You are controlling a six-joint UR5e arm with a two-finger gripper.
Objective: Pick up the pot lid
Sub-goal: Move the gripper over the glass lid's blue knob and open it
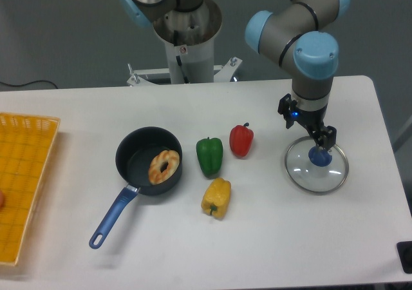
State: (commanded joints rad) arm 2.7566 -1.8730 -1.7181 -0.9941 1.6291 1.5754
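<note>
The pot lid (309, 176) lies at the right of the white table, a clear disc with a thin rim and a blue knob (320, 156) near its middle. My gripper covers the area just behind the lid, its lower end overlapping the lid's back edge. The open gripper fingers can be made out, and nothing is seen holding the lid.
A black pan (132, 164) with a blue handle holds a brown ring-shaped item. Green (210, 156), red (241, 140) and yellow (217, 197) peppers lie mid-table. A yellow bin (38, 164) stands left; dark robot parts (183, 3) show behind.
</note>
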